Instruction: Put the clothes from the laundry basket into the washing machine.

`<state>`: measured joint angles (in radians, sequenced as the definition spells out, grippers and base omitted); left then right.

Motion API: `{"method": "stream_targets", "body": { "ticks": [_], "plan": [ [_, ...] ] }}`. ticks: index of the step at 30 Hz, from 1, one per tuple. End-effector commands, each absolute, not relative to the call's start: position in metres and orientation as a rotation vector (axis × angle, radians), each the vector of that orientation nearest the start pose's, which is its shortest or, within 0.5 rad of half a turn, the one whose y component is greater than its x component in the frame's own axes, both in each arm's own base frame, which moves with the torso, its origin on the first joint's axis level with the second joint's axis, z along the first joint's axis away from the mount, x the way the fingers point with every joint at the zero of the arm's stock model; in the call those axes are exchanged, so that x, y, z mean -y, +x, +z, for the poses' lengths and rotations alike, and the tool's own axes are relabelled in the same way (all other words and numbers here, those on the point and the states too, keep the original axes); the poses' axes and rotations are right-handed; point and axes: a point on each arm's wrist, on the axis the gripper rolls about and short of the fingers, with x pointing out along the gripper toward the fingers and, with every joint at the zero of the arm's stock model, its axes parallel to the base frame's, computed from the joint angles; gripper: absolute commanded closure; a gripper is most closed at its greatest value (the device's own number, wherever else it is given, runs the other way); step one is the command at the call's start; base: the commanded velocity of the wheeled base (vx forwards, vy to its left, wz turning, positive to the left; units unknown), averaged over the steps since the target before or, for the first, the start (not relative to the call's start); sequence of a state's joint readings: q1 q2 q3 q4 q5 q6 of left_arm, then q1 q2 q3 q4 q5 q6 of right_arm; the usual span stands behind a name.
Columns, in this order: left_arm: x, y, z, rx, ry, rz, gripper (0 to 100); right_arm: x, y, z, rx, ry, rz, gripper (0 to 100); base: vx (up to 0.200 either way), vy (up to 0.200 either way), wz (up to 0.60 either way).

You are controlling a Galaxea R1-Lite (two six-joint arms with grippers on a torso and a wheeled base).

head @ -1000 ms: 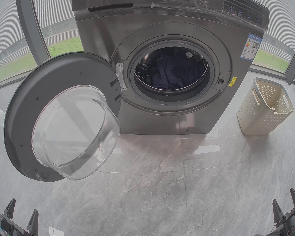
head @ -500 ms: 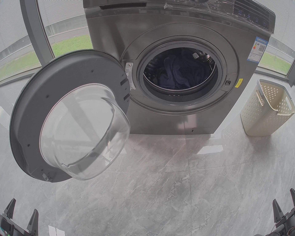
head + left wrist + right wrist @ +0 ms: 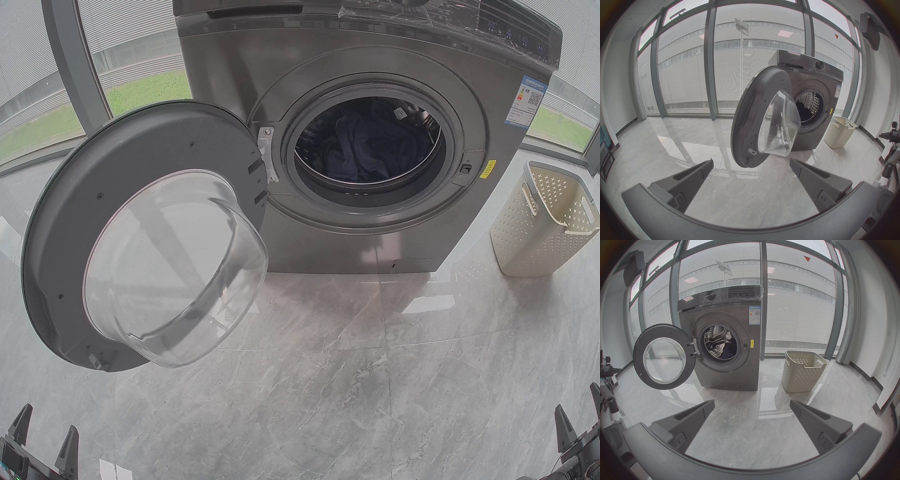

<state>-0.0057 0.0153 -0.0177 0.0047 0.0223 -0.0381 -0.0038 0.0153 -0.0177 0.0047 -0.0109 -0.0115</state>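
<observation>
At 7 o'clock the left gripper [image 3: 47, 420] hangs spread apart, holding nothing. The door [image 3: 144, 237], at 9, stands wide open. Dark clothes [image 3: 369, 147] lie inside the washing machine [image 3: 375, 56] at 12. The laundry basket [image 3: 544, 231], at 2, shows no clothes inside, so loading looks finished. The right gripper [image 3: 576, 400], at 5 o'clock, is likewise spread and empty.

Nothing is legible on the washing machine [image 3: 350, 250]: its blue-white label [image 3: 525, 102] sits at two o'clock from the drum opening, its yellow sticker [image 3: 488, 169] at three.
</observation>
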Motion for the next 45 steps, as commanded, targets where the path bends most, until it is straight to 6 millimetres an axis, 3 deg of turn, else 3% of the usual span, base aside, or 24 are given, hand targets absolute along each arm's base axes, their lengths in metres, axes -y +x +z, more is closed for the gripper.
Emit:
{"method": "stream_targets", "body": {
  "ticks": [1, 8, 14, 22, 41, 43, 45],
  "plan": [
    [-0.001, -0.023, 0.076, -0.006, -0.038, 0.017, 0, 0.000, -0.022, 0.076, -0.011, -0.012, -0.015, 0, 0.000, 0.200, 0.00],
    [-0.001, -0.023, 0.076, -0.006, -0.037, 0.017, 0, 0.000, -0.022, 0.076, -0.011, -0.012, -0.015, 0, 0.000, 0.200, 0.00],
    [-0.001, -0.023, 0.075, -0.004, -0.034, 0.017, 0, 0.000, -0.022, 0.076, -0.011, -0.012, -0.015, 0, 0.000, 0.000, 0.00],
    [-0.001, -0.023, 0.076, -0.006, -0.035, 0.017, 0, 0.000, -0.022, 0.076, -0.011, -0.012, -0.015, 0, -0.200, 0.000, 0.00],
    [0.000, -0.023, 0.075, -0.001, -0.005, 0.015, 0, 0.000, -0.022, 0.076, -0.011, -0.012, -0.014, 0, 0.000, 0.000, 0.00],
    [0.000, -0.025, 0.084, 0.035, -0.012, 0.006, 0, 0.000, -0.022, 0.076, -0.011, -0.011, -0.014, 0, 0.000, 0.000, 0.00],
    [0.001, -0.031, 0.109, 0.116, -0.017, -0.010, 0, 0.000, -0.022, 0.076, -0.011, -0.011, -0.014, 0, 0.000, 0.000, 0.00]
  ]
}}
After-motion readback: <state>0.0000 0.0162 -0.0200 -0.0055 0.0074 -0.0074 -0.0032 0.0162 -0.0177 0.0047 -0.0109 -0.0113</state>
